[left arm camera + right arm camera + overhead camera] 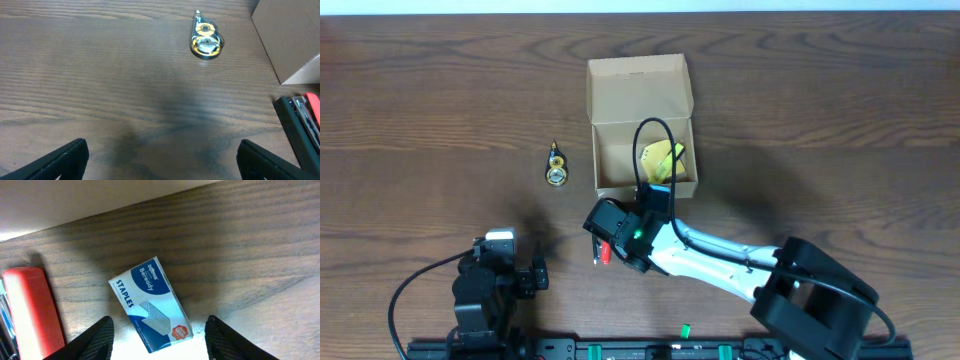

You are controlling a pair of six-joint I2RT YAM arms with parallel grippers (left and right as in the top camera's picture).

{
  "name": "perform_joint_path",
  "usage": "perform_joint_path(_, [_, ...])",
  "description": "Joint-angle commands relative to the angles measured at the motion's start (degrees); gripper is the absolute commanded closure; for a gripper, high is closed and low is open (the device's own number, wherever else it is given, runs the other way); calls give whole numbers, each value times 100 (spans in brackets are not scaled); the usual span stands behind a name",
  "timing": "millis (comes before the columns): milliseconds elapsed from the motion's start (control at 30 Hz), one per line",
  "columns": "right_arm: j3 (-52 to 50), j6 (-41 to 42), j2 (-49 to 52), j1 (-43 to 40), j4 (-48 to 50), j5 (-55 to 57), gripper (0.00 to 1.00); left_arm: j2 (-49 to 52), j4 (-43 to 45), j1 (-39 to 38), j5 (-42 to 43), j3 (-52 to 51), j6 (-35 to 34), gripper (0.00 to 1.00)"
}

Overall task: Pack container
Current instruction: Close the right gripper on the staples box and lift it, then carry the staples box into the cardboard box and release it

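Note:
The container, a tan cardboard box with its flap lid open toward the back, stands mid-table and holds a yellow item. My right gripper hovers just in front of it. In the right wrist view, my right gripper is open, and a blue-and-white staples box lies flat on the table between the fingers, touching neither. A red stapler lies to its left. My left gripper is open and empty near the front edge, over bare wood.
A yellow-and-clear correction tape lies left of the container; it is also in the left wrist view. The container's wall and the red stapler show at that view's right edge.

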Motion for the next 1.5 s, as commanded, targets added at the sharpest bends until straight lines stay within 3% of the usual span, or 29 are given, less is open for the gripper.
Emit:
perform_joint_path(0, [-9, -275, 52, 46, -11, 337, 41, -37, -24, 44, -85, -55, -17, 4])
perform_joint_path(400, [-144, -306, 240, 46, 37, 297, 44, -37, -24, 44, -85, -55, -17, 4])
perform_joint_path(600, [-146, -306, 278, 50, 83, 197, 59, -37, -24, 44, -85, -55, -17, 5])
perform_joint_path(800, [-146, -372, 278, 57, 61, 44, 68, -37, -24, 44, -85, -55, -17, 5])
perform_joint_path(1467, [133, -367, -216, 994, -728, -17, 76, -37, -24, 44, -85, -55, -17, 5])
